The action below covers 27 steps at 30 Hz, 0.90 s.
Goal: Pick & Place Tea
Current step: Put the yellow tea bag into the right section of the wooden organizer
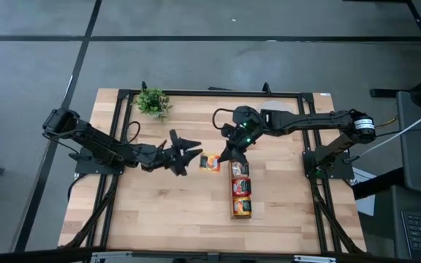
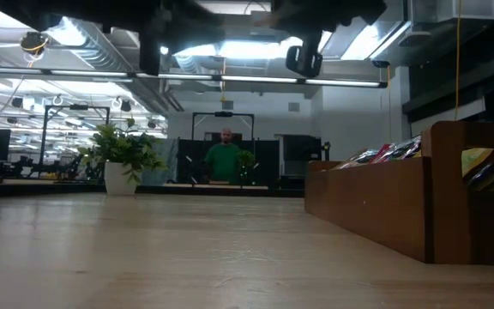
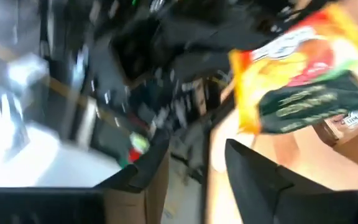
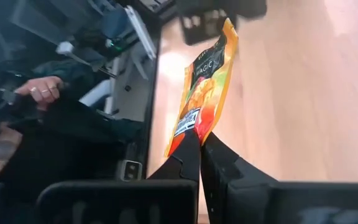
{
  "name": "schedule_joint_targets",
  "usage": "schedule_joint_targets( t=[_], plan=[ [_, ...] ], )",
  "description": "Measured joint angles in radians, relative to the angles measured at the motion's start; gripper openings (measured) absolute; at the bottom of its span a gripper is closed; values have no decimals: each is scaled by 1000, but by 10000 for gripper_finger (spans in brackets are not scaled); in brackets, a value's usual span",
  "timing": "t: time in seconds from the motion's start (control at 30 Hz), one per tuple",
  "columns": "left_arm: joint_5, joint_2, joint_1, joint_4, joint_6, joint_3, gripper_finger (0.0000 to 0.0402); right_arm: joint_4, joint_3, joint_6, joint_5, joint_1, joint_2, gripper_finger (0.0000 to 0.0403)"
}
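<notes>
An orange-yellow tea sachet (image 1: pixel 210 162) hangs above the table's middle between my two grippers. My right gripper (image 4: pixel 200 140) is shut on it and comes at it from the table's right (image 1: pixel 227 155). My left gripper (image 1: pixel 194 155) reaches in level from the left and stands open at the sachet's other end. In the left wrist view the sachet (image 3: pixel 303 74) lies just past its spread fingers (image 3: pixel 191 162), not between them. The long wooden tray (image 1: pixel 232 188) lies just nearside of the sachet, with more sachets standing in its compartments. My right gripper pinches the sachet's near corner (image 4: pixel 197 127) between its two fingertips. The fingers slant down from the table's right side. The sachet sticks out flat beyond the fingertips toward my left gripper, lifted clear of the table.
A small potted plant (image 1: pixel 153 102) stands at the table's far left. The tray's wooden wall (image 2: pixel 376 206) rises at the right in the low view. A person in green (image 2: pixel 224 160) stands beyond the far edge; a hand (image 4: pixel 42 87) shows off the table.
</notes>
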Motion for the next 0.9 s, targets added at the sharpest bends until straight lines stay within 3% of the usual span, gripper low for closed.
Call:
schedule_joint_targets(
  t=[0.13,0.23,0.4,0.6,0.77,0.9],
  plan=[
    [-80,0,12,-75,-247,0,177,-74,0,-45,63,0,-2,3],
    [-64,0,35,-183,-476,0,191,-150,0,-76,155,4,-11,2],
    [166,0,105,-295,-819,0,206,-226,-1,-119,329,40,-37,2],
    [372,0,206,-254,-1064,0,214,-244,0,-119,555,123,-60,2],
    [527,0,275,-203,-1190,0,213,-248,0,-112,753,204,-64,2],
    [569,0,298,-202,-1223,0,214,-241,0,-104,874,245,-67,2]
  ],
)
